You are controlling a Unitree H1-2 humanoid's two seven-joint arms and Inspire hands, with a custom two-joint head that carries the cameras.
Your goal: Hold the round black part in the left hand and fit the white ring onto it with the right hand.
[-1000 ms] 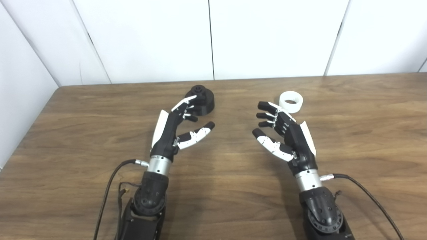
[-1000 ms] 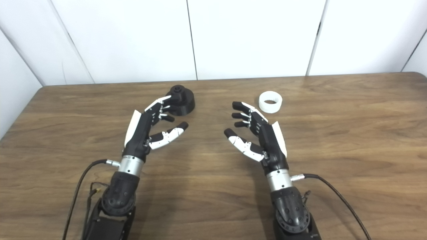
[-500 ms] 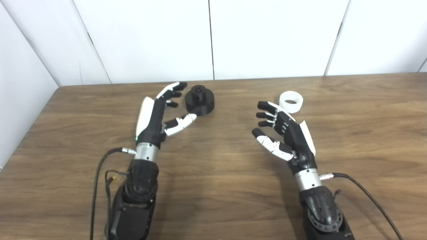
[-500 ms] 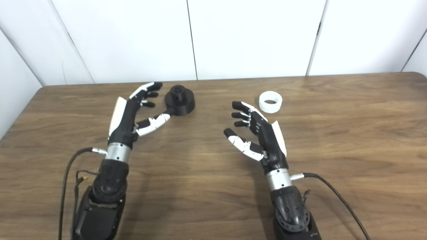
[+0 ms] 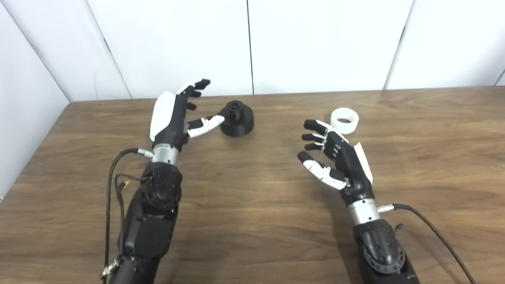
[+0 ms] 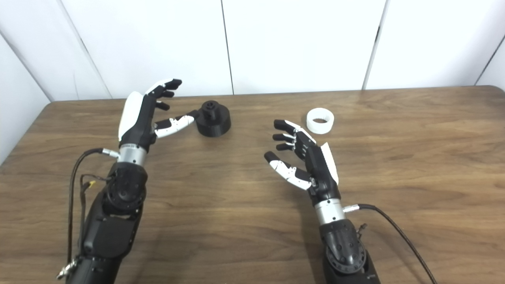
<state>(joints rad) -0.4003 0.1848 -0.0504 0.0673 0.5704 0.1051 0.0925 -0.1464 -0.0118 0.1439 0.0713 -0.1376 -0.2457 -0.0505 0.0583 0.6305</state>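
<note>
Left hand (image 5: 173, 114), spread wide and holding nothing, raised just left of the round black part (image 5: 236, 119), thumb tip reaching to the part's near-left edge; touching or a hair short, impossible to tell. Fingers (image 5: 197, 85) lifted high, well clear of the part's top. Right hand (image 5: 335, 156), likewise spread and empty, palm turned inward, parked right of the black part and nearer the robot, fingertips pointing left, the hand near the white ring (image 5: 344, 120) but apart from it.

Table (image 5: 252, 221) first, as the biggest thing: wood grain, running out to the white wall panels behind the black part. Then both forearms, coming up from the near edge, a cable (image 6: 398, 232) trailing off the right wrist. Then the black part itself, sitting flat on the table with its small hub upward. Smallest, the white ring, lying flat, opening up, well to the right of the black part and about level with it.

Score so far, judged from the layout: nothing gripped, nothing fitted. Closing on the black part looked the step in hand; lifting it, picking the ring and seating it all remained.
</note>
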